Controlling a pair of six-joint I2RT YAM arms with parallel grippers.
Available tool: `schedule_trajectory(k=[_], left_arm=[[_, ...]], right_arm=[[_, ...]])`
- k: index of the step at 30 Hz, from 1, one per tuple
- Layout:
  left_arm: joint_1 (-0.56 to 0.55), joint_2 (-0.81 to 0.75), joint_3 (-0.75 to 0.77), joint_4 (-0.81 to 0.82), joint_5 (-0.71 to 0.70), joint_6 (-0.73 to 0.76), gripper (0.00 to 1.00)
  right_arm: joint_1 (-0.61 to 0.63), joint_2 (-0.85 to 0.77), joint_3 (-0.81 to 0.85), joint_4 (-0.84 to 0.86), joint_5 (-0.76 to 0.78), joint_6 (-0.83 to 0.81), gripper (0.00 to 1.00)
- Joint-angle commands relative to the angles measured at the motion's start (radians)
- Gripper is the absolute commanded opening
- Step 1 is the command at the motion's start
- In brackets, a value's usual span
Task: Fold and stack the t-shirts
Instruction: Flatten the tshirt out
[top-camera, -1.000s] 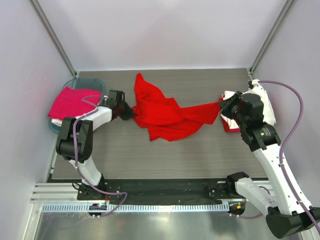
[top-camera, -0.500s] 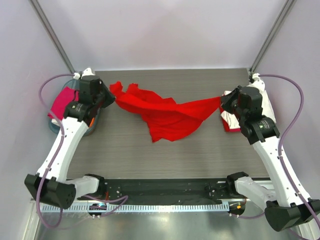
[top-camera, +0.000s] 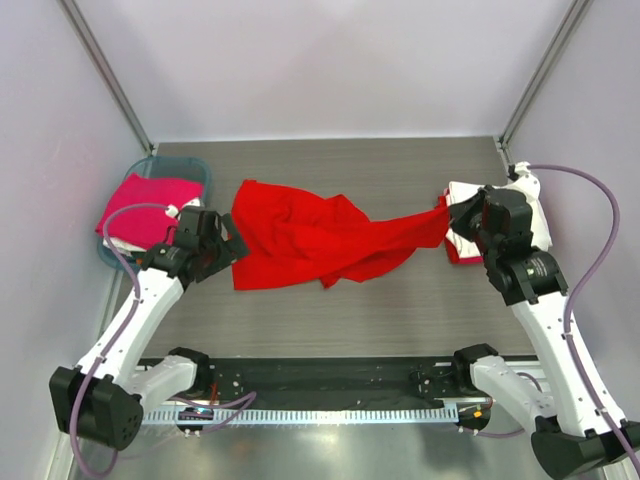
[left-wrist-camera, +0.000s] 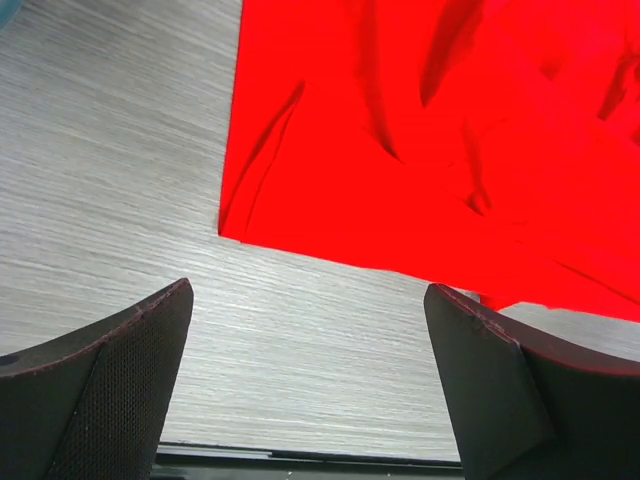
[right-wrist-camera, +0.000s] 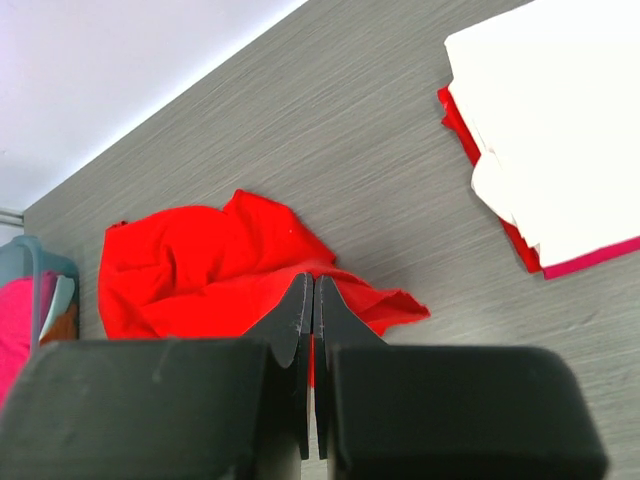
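A bright red t-shirt (top-camera: 310, 240) lies crumpled across the middle of the table, and its right end rises to my right gripper (top-camera: 445, 215). In the right wrist view that gripper (right-wrist-camera: 313, 300) is shut on a strip of the red t-shirt (right-wrist-camera: 200, 270). My left gripper (top-camera: 225, 255) stands open just off the shirt's left edge. In the left wrist view, bare table shows between its fingers (left-wrist-camera: 110, 390), and the red t-shirt (left-wrist-camera: 430, 130) lies just beyond them. A folded stack with a white t-shirt (top-camera: 530, 215) on top sits at the right. A magenta t-shirt (top-camera: 145, 205) lies in the basket.
The teal basket (top-camera: 195, 168) stands at the far left edge of the table, behind my left arm. The folded stack (right-wrist-camera: 550, 150) shows red and pink edges under the white. Frame posts rise at both back corners.
My left gripper has opened and let go of the shirt's left end, then risen toward the near side. The shirt's left part now lies on the table. The right gripper keeps its hold.
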Motion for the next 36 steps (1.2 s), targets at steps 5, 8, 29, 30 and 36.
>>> schedule_trajectory(k=[5,8,29,30,36], left_arm=[[-0.002,0.075,-0.012,0.107,-0.059,-0.024,0.91],[-0.003,0.130,-0.018,0.188,-0.058,-0.008,0.78],[-0.003,0.648,0.202,0.275,-0.110,0.030,0.52],[-0.003,0.658,0.201,0.275,-0.114,0.025,0.52],[-0.002,0.658,0.149,0.308,-0.096,0.012,0.42]], right_arm=[[-0.006,-0.059,-0.074,0.006,-0.023,0.051,0.01],[-0.004,-0.073,-0.097,0.009,-0.057,0.056,0.01],[-0.004,-0.088,-0.137,0.020,-0.132,0.033,0.01],[-0.006,-0.090,-0.139,0.020,-0.133,0.033,0.01],[-0.004,-0.088,-0.151,0.025,-0.129,0.033,0.01]])
